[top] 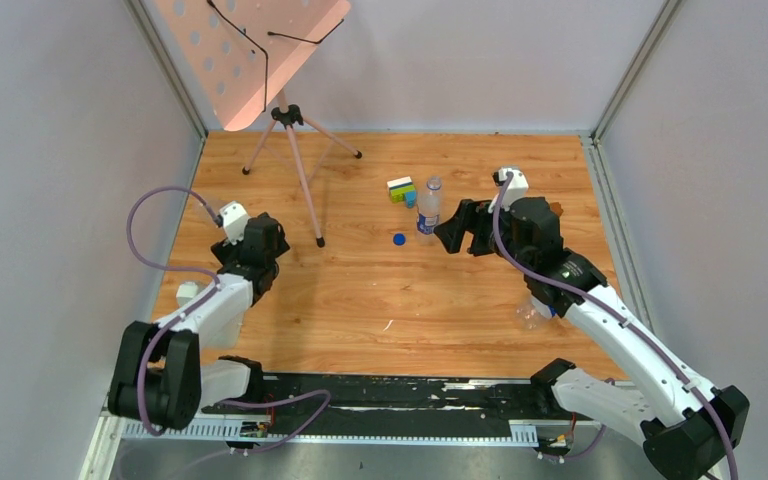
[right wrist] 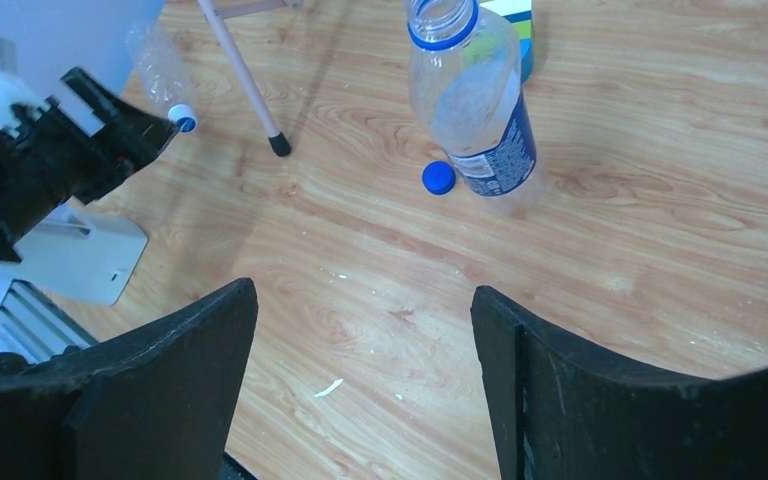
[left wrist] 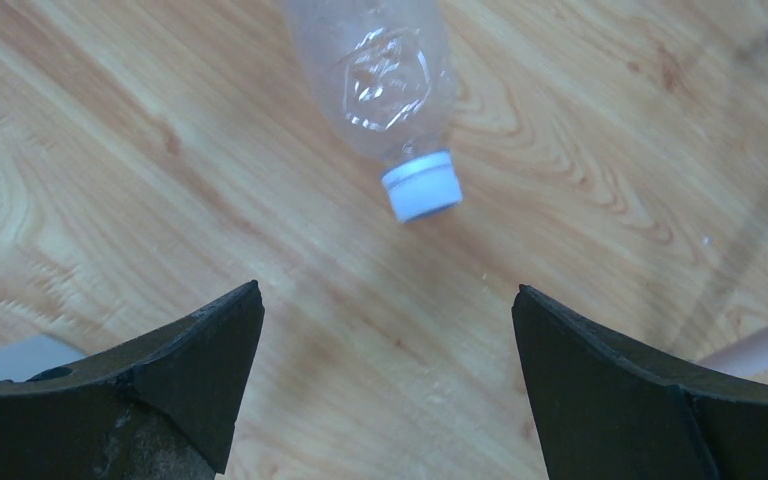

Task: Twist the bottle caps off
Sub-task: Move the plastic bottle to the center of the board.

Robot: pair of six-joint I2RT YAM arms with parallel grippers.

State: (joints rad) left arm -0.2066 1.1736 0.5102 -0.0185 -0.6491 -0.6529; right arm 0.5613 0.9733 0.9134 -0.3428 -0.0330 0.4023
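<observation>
A labelled bottle [top: 428, 210] stands upright on the counter with its mouth open and a blue ring on the neck. Its clear wall is crinkled, with a blue wrap low down. A dark blue cap [top: 399, 239] lies loose just beside its base. An unlabelled bottle [left wrist: 380, 70] lies on its side, whitish cap [left wrist: 421, 186] on its neck. A third clear bottle [top: 533, 313] lies partly hidden, its neck out of sight.

The left arm [top: 205, 312], lower left of the overhead view, and the right arm [top: 625, 335], lower right, have white link shells and black joint housings. A purple cable [top: 129, 230] loops along each to a white wrist camera box [top: 232, 216]. The left gripper [left wrist: 388, 290] and right gripper [right wrist: 364, 290] carry matte black, wedge-shaped jaws.
</observation>
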